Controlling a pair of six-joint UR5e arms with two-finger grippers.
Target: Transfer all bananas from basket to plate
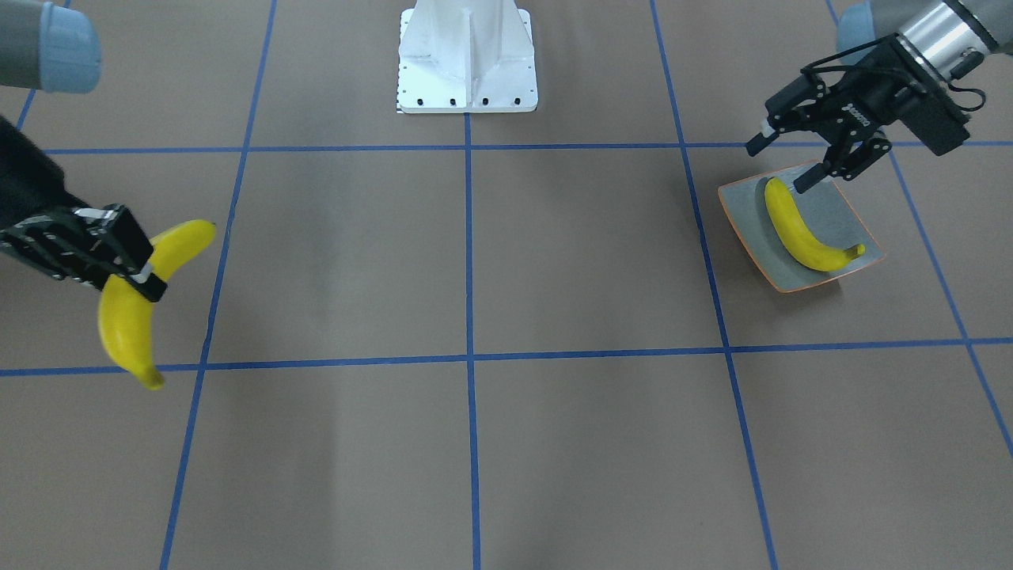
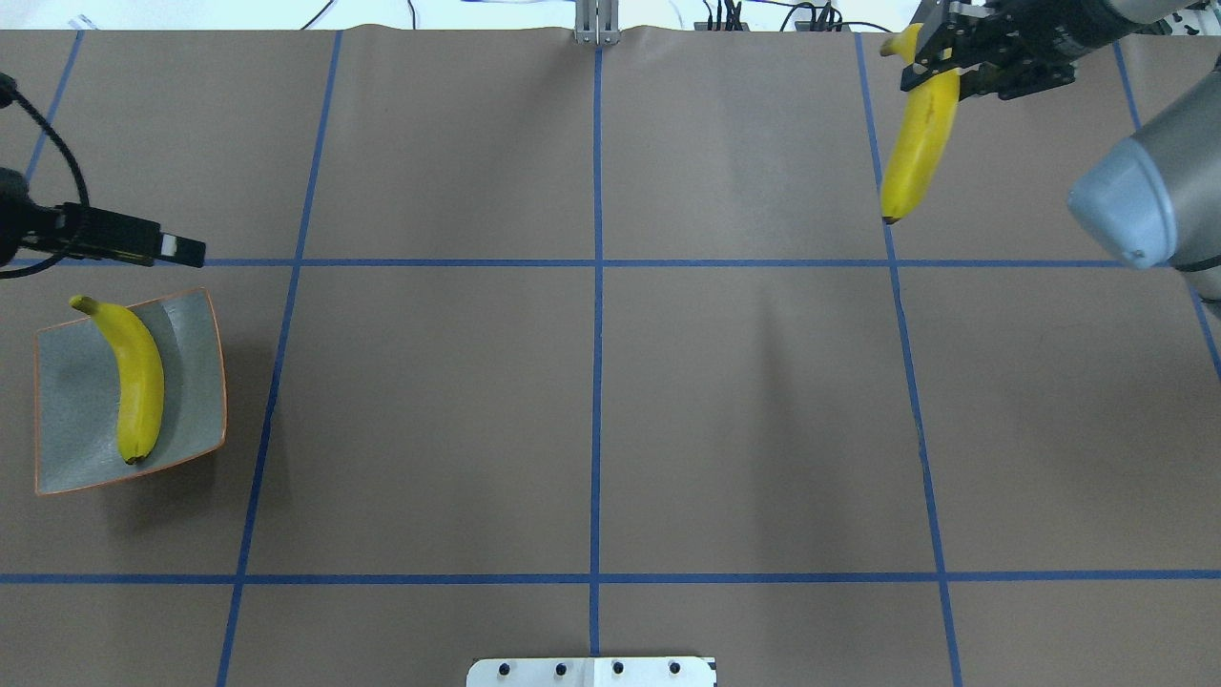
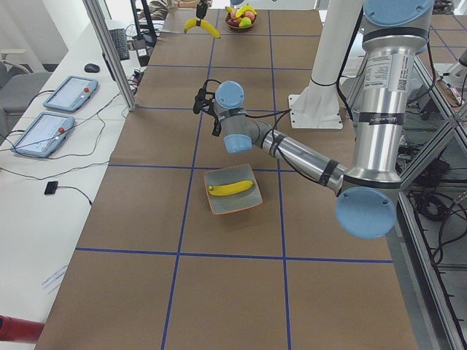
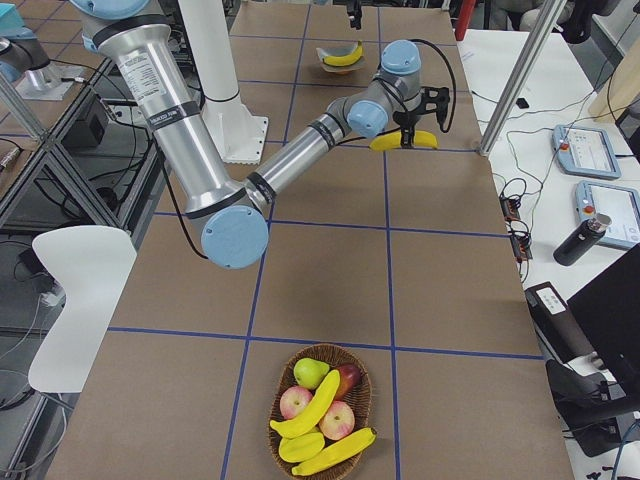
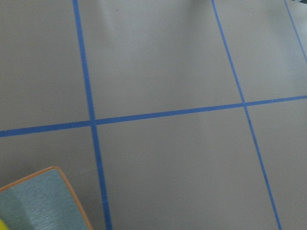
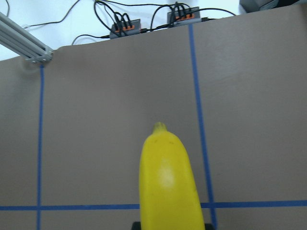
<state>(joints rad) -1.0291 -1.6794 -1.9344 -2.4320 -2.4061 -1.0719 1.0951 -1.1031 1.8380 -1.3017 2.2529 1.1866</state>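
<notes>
One yellow banana [image 1: 803, 229] lies on the grey-green, orange-rimmed plate [image 1: 851, 214]. My left gripper [image 1: 779, 165] hovers high above the plate's robot-side end, open and empty. In the overhead view the plate [image 2: 196, 363] and its banana [image 2: 138, 377] sit at the far left, with the left gripper [image 2: 176, 250] beyond them. My right gripper [image 1: 134, 273] is shut on a second banana [image 1: 127, 321] and holds it above the table. That banana [image 2: 918, 134] hangs from the right gripper [image 2: 944, 62] at the overhead view's top right. More bananas [image 4: 310, 405] lie in the basket [image 4: 355, 372].
The wicker basket also holds apples [image 4: 338, 420] and a pear [image 4: 310, 372], at the table's end on my right. The white robot base [image 1: 467, 59] stands at mid-table. Blue tape lines grid the brown table. Tablets and cables lie on a side bench [image 3: 69, 95].
</notes>
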